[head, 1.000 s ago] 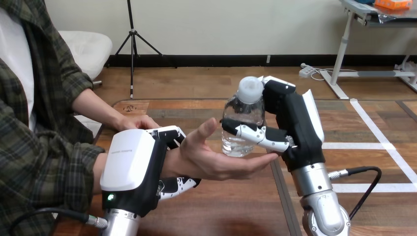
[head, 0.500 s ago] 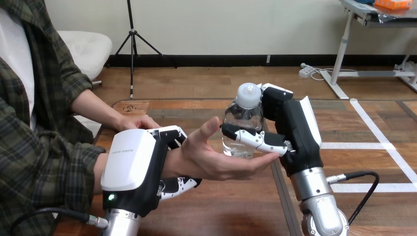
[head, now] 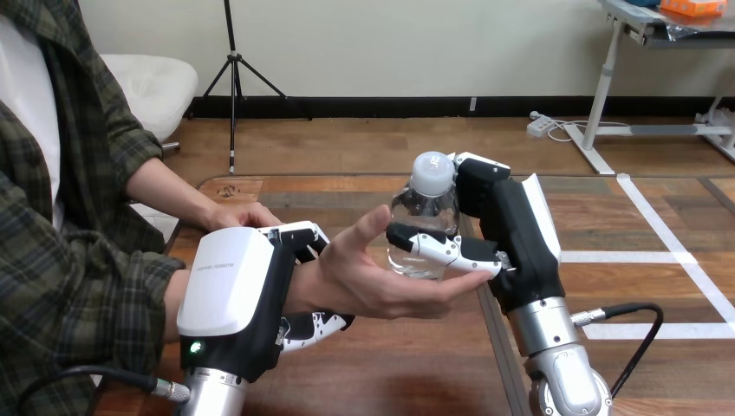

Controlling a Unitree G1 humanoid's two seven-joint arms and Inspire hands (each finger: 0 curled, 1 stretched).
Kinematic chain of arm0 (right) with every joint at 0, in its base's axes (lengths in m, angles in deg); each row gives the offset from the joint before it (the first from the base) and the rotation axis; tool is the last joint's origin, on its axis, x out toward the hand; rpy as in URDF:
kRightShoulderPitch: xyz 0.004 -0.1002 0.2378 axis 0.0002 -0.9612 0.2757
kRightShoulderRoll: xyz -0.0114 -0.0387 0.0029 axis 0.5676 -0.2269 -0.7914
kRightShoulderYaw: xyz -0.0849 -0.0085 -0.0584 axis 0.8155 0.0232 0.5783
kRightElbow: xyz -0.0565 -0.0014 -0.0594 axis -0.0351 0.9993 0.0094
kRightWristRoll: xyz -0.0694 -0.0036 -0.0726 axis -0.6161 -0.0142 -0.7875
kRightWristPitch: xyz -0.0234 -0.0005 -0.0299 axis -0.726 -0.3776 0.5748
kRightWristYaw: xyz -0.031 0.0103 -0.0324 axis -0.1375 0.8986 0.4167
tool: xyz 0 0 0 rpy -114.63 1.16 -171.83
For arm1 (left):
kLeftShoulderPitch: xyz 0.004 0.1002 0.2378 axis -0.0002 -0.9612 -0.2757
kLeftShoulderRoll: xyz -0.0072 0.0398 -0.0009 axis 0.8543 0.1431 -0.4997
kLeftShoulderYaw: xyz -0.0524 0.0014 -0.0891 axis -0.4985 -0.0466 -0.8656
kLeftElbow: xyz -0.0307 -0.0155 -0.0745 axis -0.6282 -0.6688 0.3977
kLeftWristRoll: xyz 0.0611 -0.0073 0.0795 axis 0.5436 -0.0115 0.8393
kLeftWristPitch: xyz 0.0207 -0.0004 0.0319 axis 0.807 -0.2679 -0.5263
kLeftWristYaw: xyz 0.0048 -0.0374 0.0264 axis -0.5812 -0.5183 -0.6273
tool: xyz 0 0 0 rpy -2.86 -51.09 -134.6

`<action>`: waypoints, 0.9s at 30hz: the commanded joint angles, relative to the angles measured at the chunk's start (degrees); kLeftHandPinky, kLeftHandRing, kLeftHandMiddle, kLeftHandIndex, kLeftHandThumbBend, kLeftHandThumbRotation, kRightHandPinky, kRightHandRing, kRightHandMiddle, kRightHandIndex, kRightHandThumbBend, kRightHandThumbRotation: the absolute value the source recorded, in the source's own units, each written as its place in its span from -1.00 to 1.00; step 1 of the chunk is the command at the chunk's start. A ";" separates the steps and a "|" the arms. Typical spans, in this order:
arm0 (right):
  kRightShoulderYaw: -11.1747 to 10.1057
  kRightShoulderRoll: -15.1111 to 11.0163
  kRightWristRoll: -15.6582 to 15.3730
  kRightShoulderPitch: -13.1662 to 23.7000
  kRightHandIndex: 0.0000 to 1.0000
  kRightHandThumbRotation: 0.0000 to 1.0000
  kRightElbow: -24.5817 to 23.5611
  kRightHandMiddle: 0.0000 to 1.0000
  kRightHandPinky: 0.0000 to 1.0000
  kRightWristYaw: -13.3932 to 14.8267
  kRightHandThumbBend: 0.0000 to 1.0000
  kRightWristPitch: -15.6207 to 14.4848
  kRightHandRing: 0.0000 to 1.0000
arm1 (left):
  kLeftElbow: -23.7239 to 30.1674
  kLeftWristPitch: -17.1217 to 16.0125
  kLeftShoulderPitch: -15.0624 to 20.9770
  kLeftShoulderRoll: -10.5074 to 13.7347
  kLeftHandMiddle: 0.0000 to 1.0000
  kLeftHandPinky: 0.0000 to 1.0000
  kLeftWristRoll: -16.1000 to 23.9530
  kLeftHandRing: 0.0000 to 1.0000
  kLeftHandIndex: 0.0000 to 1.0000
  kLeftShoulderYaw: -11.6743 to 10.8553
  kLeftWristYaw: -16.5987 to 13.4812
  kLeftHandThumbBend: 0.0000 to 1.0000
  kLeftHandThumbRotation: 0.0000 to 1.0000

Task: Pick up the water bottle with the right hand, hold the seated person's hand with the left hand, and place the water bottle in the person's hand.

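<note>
**Surfaces as I read them from the console**

The water bottle [head: 422, 234] looks to me like thin, clear plastic, glossy, with bright glints on its wall. Its cap [head: 432, 172] is opaque whitish plastic with a duller finish. On my right hand [head: 511, 243] I see hard black plastic with a low sheen, and smooth white shells on the fingers. My left hand [head: 230, 290] has a broad white shell on its back, smooth and softly reflective, set over matt black casing. The right forearm [head: 555, 347] and left forearm [head: 208, 394] are silver metal with a satin shine. The table [head: 416, 364] is brown wood with visible grain and a faint satin finish, and it carries matt white tape lines [head: 633, 257].
</note>
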 commanded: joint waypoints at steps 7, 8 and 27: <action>1.45 0.81 1.34 2.19 -0.13 -1.00 -1.30 -0.14 -0.26 -2.29 0.34 2.09 -0.19 | 4.43 -2.02 4.70 -1.70 -0.22 -0.43 -1.10 -0.31 -0.20 0.88 -0.40 0.35 -1.00; 1.49 0.82 1.41 2.16 -0.13 -1.00 -1.29 -0.14 -0.26 -2.43 0.34 2.12 -0.19 | 4.45 -1.98 4.70 -1.69 -0.22 -0.43 -1.07 -0.31 -0.20 0.87 -0.38 0.35 -1.00; 3.18 1.05 1.19 -0.04 -0.15 -1.00 -2.84 -0.16 -0.27 -4.08 0.40 1.51 -0.22 | 3.73 -2.19 4.34 -1.71 -0.22 -0.44 -1.56 -0.32 -0.20 0.60 -0.68 0.35 -1.00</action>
